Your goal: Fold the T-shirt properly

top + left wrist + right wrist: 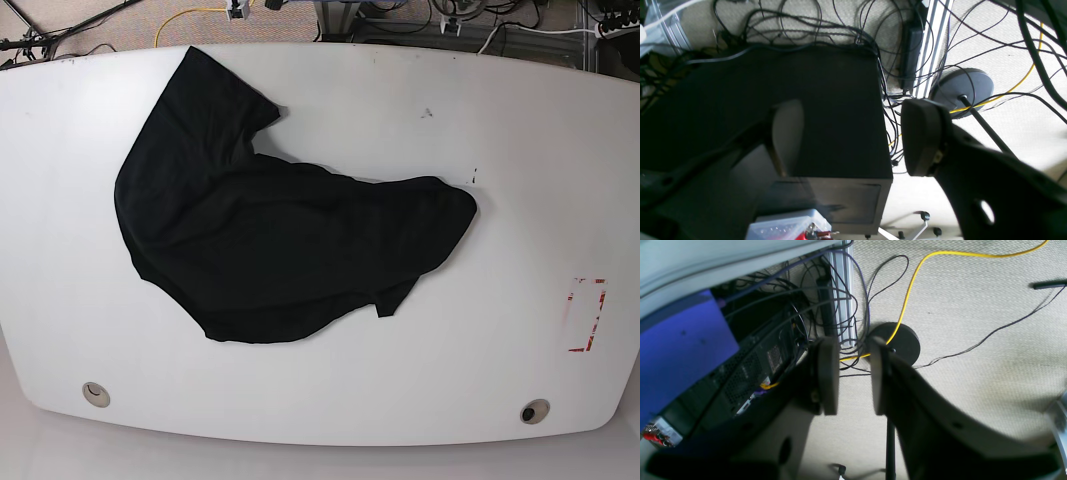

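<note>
The black T-shirt (270,250) lies crumpled toward the bench's (500,150) nine o'clock, unfolded. Left hand (853,136) over half open, right hand (853,376) partly open, both empty off-bench.

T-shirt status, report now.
Left gripper open, right gripper mostly closed, both empty, off the table. T-shirt crumpled, unfolded, left of centre. Nothing on it.

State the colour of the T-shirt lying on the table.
Plain black, no print. The T-shirt shows best in the base view, crumpled on the white table.
</note>
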Robot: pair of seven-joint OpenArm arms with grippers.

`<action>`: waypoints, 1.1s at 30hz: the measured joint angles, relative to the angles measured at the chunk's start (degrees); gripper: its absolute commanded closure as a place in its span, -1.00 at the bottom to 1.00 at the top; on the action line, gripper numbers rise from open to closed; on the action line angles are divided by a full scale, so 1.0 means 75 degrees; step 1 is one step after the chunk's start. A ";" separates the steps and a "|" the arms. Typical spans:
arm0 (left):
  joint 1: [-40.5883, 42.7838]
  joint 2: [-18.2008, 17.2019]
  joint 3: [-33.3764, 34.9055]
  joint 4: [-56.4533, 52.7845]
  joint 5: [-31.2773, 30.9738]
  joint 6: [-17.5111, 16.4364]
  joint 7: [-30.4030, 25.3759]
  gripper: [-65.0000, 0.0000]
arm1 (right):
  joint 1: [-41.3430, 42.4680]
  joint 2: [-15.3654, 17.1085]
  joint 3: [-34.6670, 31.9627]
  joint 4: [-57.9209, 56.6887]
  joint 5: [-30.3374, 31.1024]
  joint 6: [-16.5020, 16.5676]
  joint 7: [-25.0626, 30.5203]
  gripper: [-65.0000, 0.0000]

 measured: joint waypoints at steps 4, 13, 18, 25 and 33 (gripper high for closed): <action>0.0000 0.0000 0.0000 0.0009 0.0035 0.0003 0.0006 -0.29 | 0.0000 -0.0006 0.0000 0.0000 0.0000 0.0000 0.0000 0.55; -0.0015 -0.0082 -0.0023 -0.0087 0.0128 0.0000 -0.0076 -0.29 | 0.0000 -0.0006 0.0000 0.0000 0.0003 0.0000 -0.0003 0.56; -0.0035 -0.0105 -0.0020 -0.0085 0.0114 -0.0003 -0.0128 -0.29 | 0.0000 -0.0009 0.0006 0.0000 0.0009 0.0000 -0.0070 0.54; -0.0082 -0.0076 -0.0023 -0.0070 0.0111 -0.0061 -0.0134 -0.30 | 0.0000 -0.0009 0.0006 0.0000 0.0006 0.0003 -0.0087 0.55; -0.0093 -0.0102 -0.0023 -0.0064 0.0105 -0.0026 -0.0125 -0.30 | -0.0026 -0.0009 0.0006 0.0020 0.0000 0.0000 -0.0143 0.55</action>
